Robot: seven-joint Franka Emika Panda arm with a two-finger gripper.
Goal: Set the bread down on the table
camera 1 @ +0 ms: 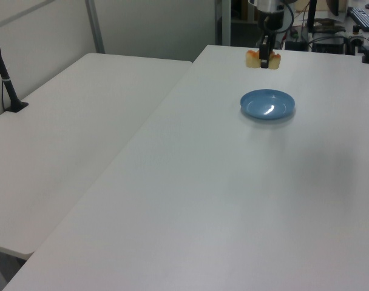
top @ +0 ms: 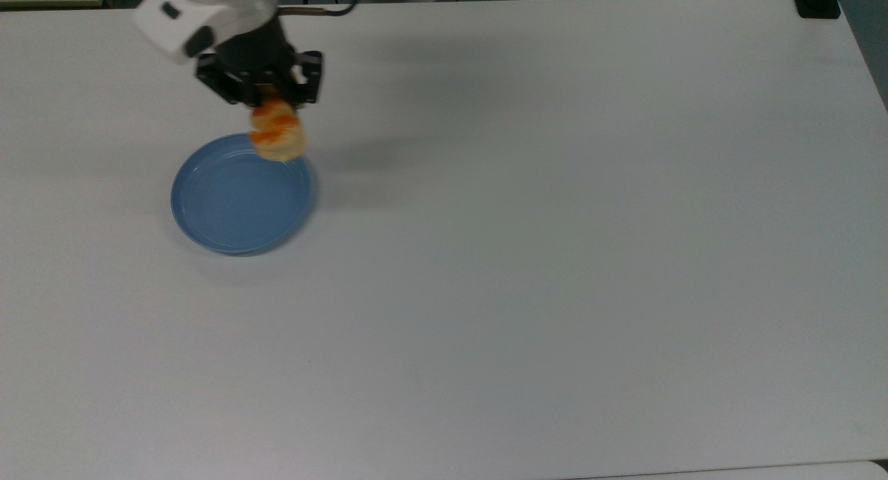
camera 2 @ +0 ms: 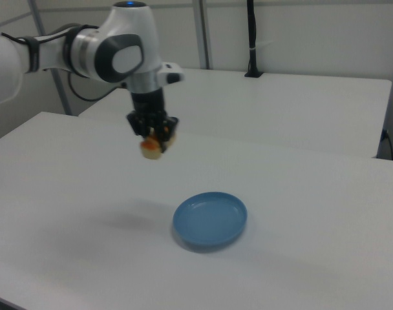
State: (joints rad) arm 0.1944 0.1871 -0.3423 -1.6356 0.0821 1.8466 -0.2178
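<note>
The bread [top: 277,134] [camera 1: 262,59] [camera 2: 152,147], a small tan loaf with orange glaze, hangs in the air with my gripper [top: 266,100] [camera 1: 264,57] [camera 2: 154,132] shut on its upper part. In the right view it hangs well above the white table [top: 555,258] [camera 2: 67,194], to the right view's left of the blue plate [camera 2: 210,219]. The round blue plate [top: 241,193] [camera 1: 267,104] lies bare on the table. In the top view the loaf overlaps the plate's upper right rim.
A second white table [camera 1: 69,133] stands beside the first, at the left view's left. A black post [camera 1: 3,76] [camera 2: 251,39] rises from its far edge. A black block [top: 818,1] sits at the top view's upper right corner of the table.
</note>
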